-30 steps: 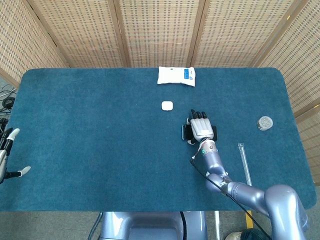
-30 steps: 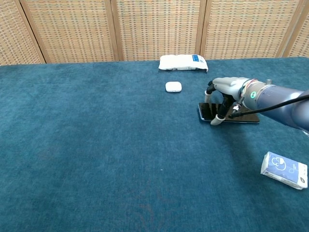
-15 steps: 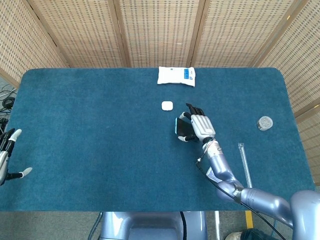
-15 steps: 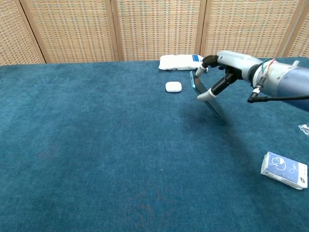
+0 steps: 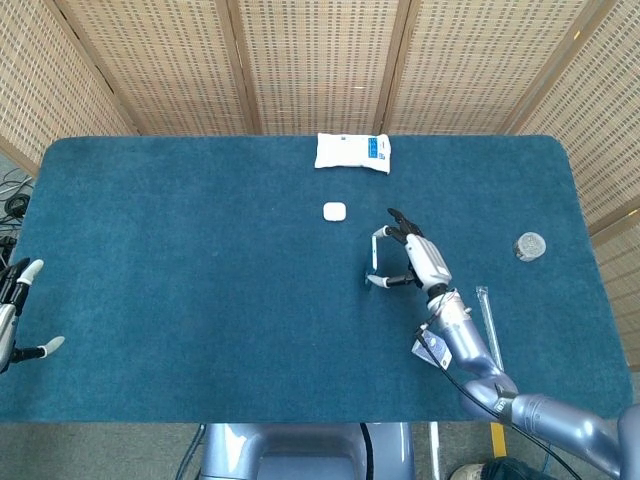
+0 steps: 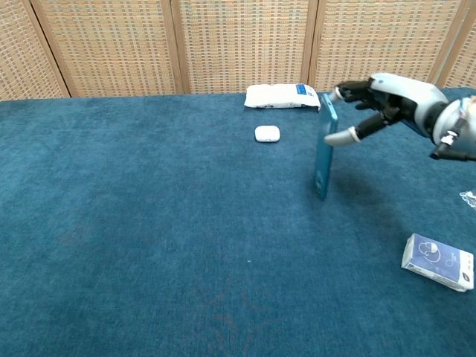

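A slim phone [image 6: 323, 149] with a blue edge is held almost upright above the blue table [image 6: 149, 223]. My right hand [image 6: 381, 103] holds its top, a finger on the upper corner and the thumb against its side, the other fingers spread. From the head view the phone [image 5: 373, 257] shows edge-on, just left of the right hand [image 5: 415, 256]. My left hand [image 5: 14, 312] hangs at the table's far left edge, fingers apart and holding nothing.
A white pouch [image 5: 352, 152] lies at the back centre, with a small white case [image 5: 334, 211] in front of it. A round silvery object [image 5: 530, 245] and a clear tube [image 5: 489, 315] lie at the right. A small white-and-blue box [image 6: 439, 261] sits near the front right.
The right hand has lifted the phone from lying flat, tipped it up and holds it upright in the air, moving slightly right. The left hand has stayed put.
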`<state>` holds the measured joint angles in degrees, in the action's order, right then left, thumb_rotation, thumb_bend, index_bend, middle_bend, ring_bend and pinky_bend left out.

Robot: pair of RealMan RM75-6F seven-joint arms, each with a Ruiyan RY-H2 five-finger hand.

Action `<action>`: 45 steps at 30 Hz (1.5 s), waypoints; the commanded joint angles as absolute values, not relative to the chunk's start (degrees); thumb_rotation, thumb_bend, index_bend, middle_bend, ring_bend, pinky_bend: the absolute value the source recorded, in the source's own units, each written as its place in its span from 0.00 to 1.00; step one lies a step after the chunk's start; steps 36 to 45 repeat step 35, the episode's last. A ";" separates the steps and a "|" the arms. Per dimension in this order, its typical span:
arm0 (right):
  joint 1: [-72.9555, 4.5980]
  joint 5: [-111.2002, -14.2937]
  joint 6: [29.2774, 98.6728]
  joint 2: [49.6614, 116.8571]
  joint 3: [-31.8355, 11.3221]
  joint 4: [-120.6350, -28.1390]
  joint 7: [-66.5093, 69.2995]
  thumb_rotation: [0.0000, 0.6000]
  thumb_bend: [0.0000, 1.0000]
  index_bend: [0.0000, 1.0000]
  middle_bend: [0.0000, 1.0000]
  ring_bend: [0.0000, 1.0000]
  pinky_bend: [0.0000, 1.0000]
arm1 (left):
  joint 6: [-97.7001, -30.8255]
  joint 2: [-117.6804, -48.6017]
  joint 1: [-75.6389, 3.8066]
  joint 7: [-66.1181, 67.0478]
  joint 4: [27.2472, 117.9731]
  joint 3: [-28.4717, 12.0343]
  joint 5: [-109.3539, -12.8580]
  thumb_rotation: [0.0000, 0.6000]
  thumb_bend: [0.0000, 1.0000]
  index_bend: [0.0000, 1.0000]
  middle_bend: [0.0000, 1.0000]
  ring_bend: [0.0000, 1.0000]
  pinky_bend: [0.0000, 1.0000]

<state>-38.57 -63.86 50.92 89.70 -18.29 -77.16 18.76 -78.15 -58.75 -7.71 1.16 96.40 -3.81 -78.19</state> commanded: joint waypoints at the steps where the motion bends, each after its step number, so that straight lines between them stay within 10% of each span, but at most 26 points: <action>1: -36.19 -66.67 48.98 88.62 -15.51 -73.55 24.21 1.00 0.31 0.09 0.00 0.00 0.00 | -78.35 -58.73 -7.63 1.31 96.59 -3.71 -78.40 1.00 0.00 0.00 0.00 0.00 0.00; 11: -29.64 -73.82 46.18 80.23 -7.92 -66.04 36.11 1.00 0.21 0.00 0.00 0.00 0.00 | -80.23 -58.27 -6.81 0.86 97.36 -3.28 -80.07 1.00 0.00 0.00 0.00 0.00 0.00; 35: -6.83 -93.78 91.66 59.86 -0.49 -86.82 16.39 1.00 0.19 0.00 0.00 0.00 0.00 | -89.81 -59.06 -2.76 2.34 97.62 0.26 -91.54 1.00 0.00 0.00 0.00 0.00 0.00; 45: -6.83 -93.78 91.66 59.86 -0.49 -86.82 16.39 1.00 0.19 0.00 0.00 0.00 0.00 | -89.81 -59.06 -2.76 2.34 97.62 0.26 -91.54 1.00 0.00 0.00 0.00 0.00 0.00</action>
